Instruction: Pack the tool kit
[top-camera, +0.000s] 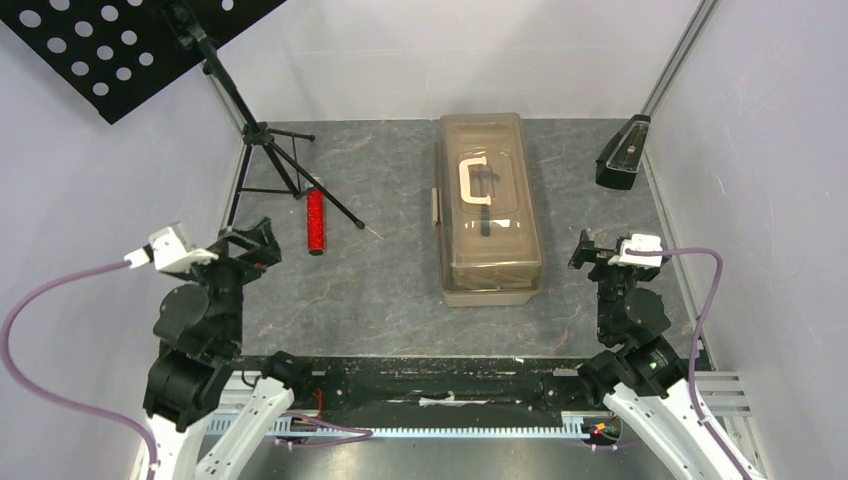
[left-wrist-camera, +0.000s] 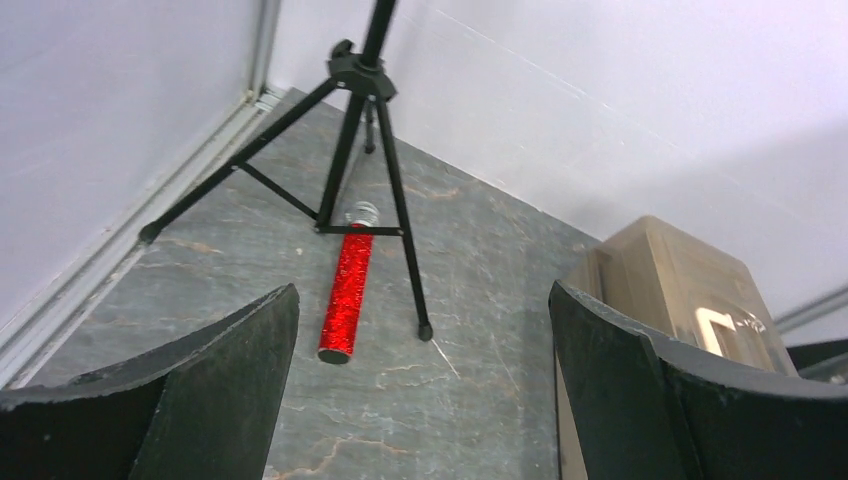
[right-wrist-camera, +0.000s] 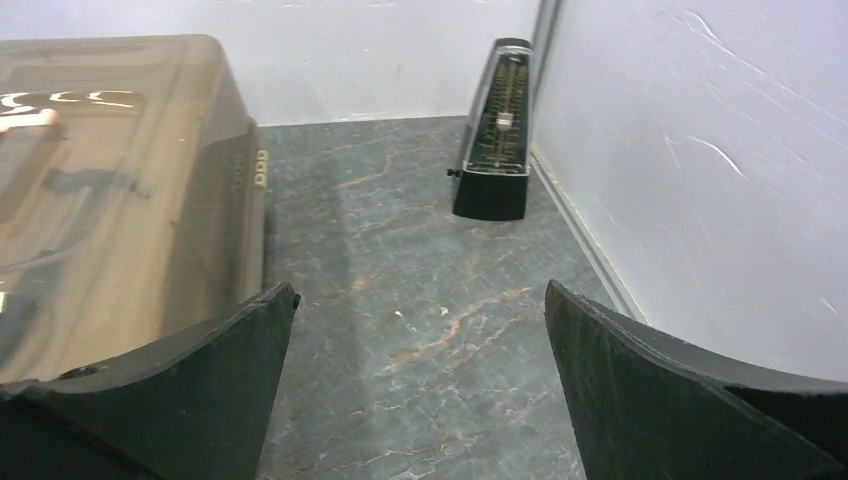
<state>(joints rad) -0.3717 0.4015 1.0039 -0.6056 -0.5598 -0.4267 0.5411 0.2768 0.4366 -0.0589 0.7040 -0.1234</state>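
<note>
The tool kit is a tan-brown translucent toolbox (top-camera: 489, 205) with a pale handle, lid down, standing lengthwise in the middle of the grey table. It also shows at the right edge of the left wrist view (left-wrist-camera: 680, 285) and at the left of the right wrist view (right-wrist-camera: 110, 190). My left gripper (top-camera: 258, 245) hovers to the left of the box, open, with nothing in its grip (left-wrist-camera: 423, 300). On the box's right side, my right gripper (top-camera: 588, 250) hangs open and empty too (right-wrist-camera: 420, 295). No screwdrivers or knives are in view.
A red glittery bar (top-camera: 316, 221) lies by the feet of a black tripod music stand (top-camera: 265, 135) at the back left. A black metronome (top-camera: 622, 153) stands at the back right by the wall. White walls close in three sides.
</note>
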